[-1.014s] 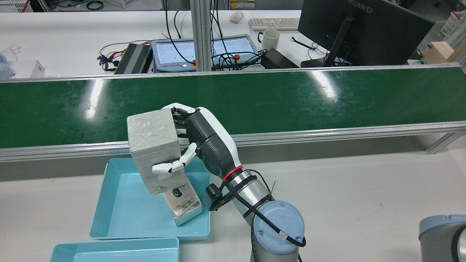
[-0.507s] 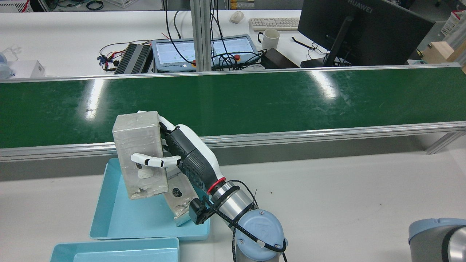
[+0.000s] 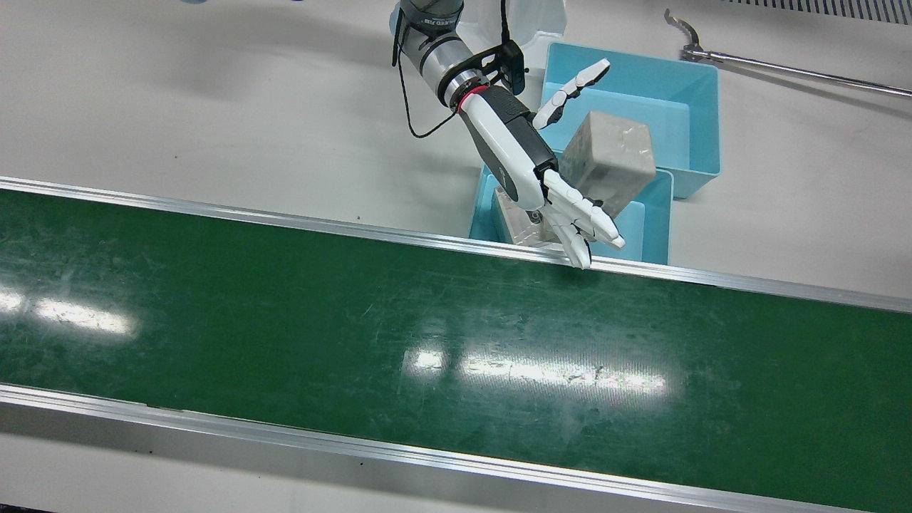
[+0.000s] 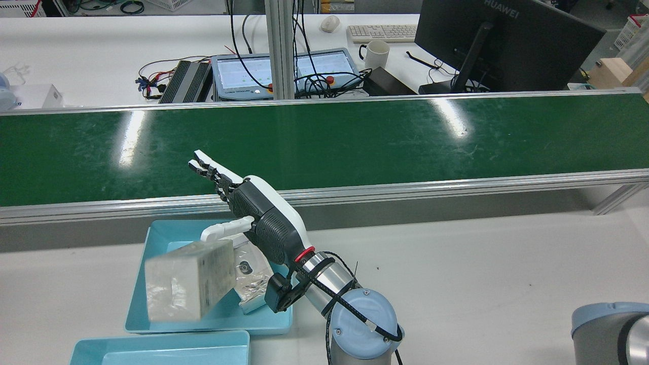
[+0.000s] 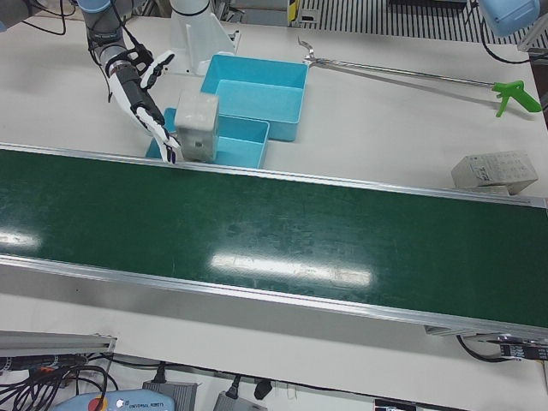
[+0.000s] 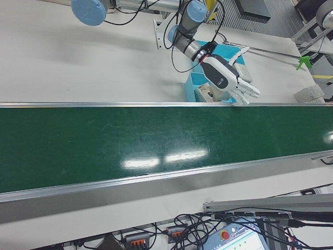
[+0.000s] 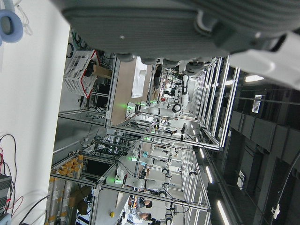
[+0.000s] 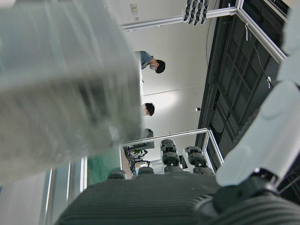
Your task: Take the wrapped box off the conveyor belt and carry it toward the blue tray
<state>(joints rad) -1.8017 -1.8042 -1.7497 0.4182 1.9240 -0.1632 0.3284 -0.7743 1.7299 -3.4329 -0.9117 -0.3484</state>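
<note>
Hovering over rail of conveyor belt [image 4: 355,142], right hand [image 4: 253,223] splayed wide, fingers [image 3: 595,224] straight, clasping nothing. Wrapped box [image 4: 190,286] clear of palm, tilted and blurred over blue tray [image 4: 152,238] beside belt, against smaller wrapped item [image 4: 251,284] in that tray. Whether box rests on tray floor is unclear. Second blue tray [image 3: 702,114] sits just behind. Left hand [image 7: 187,18] shows only its underside in own camera, so pose unclear.
</note>
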